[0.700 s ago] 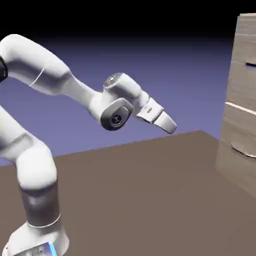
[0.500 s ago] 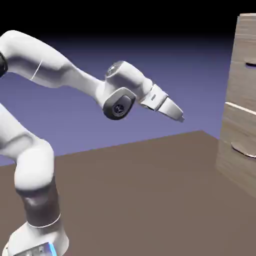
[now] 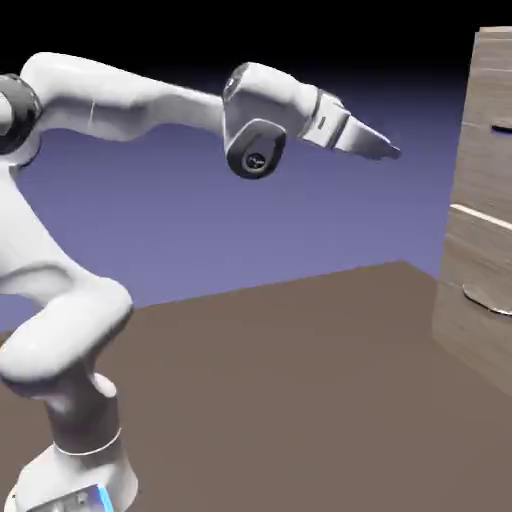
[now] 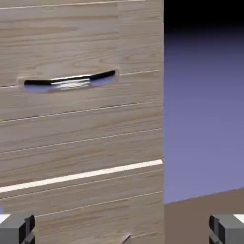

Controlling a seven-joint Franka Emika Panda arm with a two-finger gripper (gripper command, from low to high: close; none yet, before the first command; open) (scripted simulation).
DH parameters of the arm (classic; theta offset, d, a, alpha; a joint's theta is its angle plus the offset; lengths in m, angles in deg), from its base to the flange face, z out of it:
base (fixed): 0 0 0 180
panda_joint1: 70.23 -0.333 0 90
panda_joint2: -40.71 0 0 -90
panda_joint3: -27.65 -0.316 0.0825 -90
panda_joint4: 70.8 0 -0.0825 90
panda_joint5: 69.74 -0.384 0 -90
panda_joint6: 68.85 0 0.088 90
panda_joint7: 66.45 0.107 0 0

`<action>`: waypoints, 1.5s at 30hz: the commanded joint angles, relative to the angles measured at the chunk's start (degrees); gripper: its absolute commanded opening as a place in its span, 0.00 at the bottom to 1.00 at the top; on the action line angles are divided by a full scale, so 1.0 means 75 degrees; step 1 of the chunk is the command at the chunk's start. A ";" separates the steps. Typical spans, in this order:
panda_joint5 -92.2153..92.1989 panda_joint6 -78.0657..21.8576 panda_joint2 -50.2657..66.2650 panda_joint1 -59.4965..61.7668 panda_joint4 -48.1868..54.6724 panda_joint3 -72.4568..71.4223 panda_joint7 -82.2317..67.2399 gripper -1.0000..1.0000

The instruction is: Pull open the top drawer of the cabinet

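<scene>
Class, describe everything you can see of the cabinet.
The cabinet is tall and boxy, upright on the exterior view's right, cut off by the picture's edge. Its pale grey-brown surface looks like wood grain. A bright strip crosses the front below a dark, shiny bar handle; a curved silver handle sits lower. The drawers look closed, and nothing touches it.

The table [image 3: 280, 400] is a flat, plain, matt brown surface, its far edge slanting up toward the exterior view's right to a corner just beside the cabinet [image 3: 480, 220]. The cabinet, in pale grey-brown wood grain, stands upright on it at that side, cut off by the frame; the robot's white base [image 3: 75, 475] stands on it at the lower left, well apart from the cabinet
</scene>
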 commanded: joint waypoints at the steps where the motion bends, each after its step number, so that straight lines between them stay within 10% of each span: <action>1: -0.0257 0.0011 0.0002 0.0277 0.0176 -0.0270 -0.0069 0.50; 45: -1.1561 0.0485 0.0077 1.2459 0.7924 -1.2130 -0.3121 0.50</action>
